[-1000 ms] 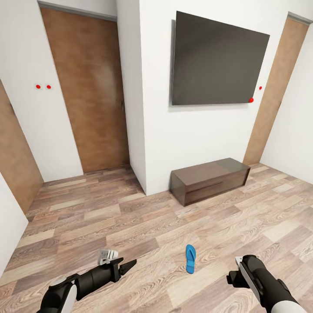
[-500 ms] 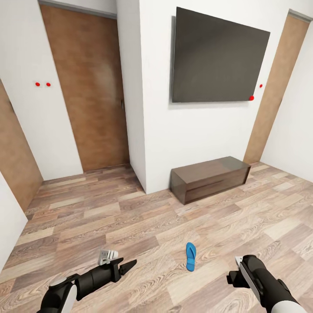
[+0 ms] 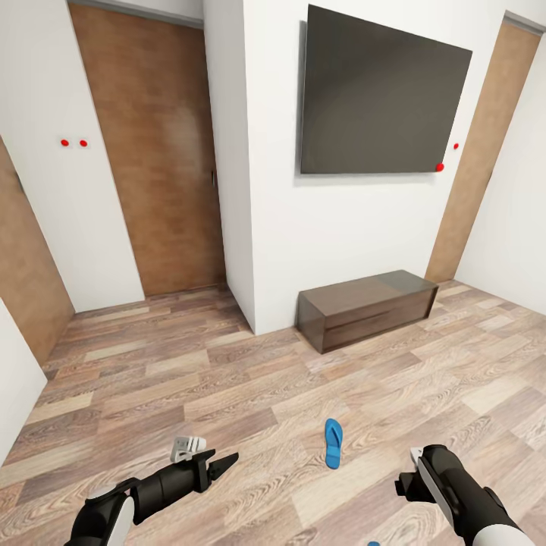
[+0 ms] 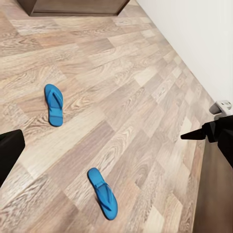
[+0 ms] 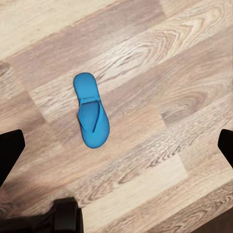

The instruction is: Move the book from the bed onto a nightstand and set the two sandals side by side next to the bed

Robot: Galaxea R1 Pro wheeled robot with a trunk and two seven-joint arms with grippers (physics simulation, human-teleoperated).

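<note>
One bright blue sandal (image 3: 333, 443) lies flat on the wood-plank floor between my two arms. The tip of the second sandal (image 3: 373, 543) peeks in at the head view's lower edge. The left wrist view holds both: the farther sandal (image 4: 54, 104) and the nearer sandal (image 4: 103, 192), apart and at different angles. My left gripper (image 3: 216, 461) hovers open and empty over the floor, left of them. My right gripper (image 5: 121, 141) is open and empty above one sandal (image 5: 91, 111), well clear of it. The book, bed and nightstands are out of view.
A long low dark-wood bench (image 3: 367, 309) stands against the white wall under a wall-mounted TV (image 3: 383, 102). Brown doors (image 3: 163, 159) flank a jutting wall corner. A small white part is mounted on my left gripper.
The whole head view has shifted slightly, so the camera moved; the second sandal's tip now shows at the lower edge. Both arms hold the same pose, grippers still open.
</note>
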